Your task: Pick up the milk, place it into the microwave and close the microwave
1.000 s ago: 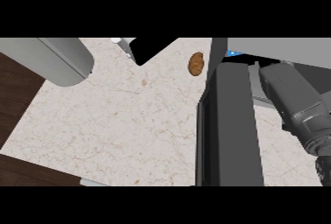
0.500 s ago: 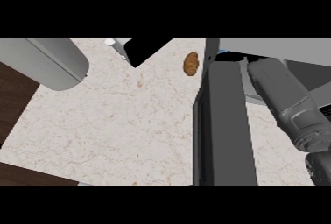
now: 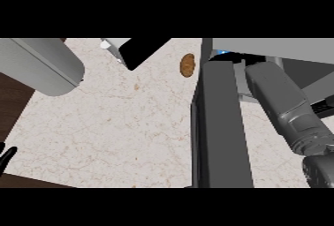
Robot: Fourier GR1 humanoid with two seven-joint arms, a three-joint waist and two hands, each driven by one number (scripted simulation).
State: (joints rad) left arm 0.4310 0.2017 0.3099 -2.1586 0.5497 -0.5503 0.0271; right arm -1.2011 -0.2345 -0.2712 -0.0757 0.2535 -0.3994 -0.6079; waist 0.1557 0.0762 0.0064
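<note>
The microwave's dark door (image 3: 218, 128) stands open, seen edge-on down the middle right. Its grey top (image 3: 274, 46) covers the cavity at the upper right. A small blue patch (image 3: 222, 53), which may be the milk, shows at the cavity's mouth. My right forearm (image 3: 280, 103) runs from the lower right up under that top. The right hand itself is hidden there. Black fingertips of my left hand (image 3: 6, 153) show at the left edge, straight and holding nothing.
A brown oval item (image 3: 187, 65) lies on the speckled counter (image 3: 111, 128) just left of the door. A black wedge-shaped object (image 3: 140, 50) sits at the back. A bulky grey object fills the upper left. Dark floor (image 3: 13, 95) borders the counter's left.
Everything has slid a little left in the view. My right forearm has drawn no closer to the microwave's opening. The left fingertips have come into view at the left edge.
</note>
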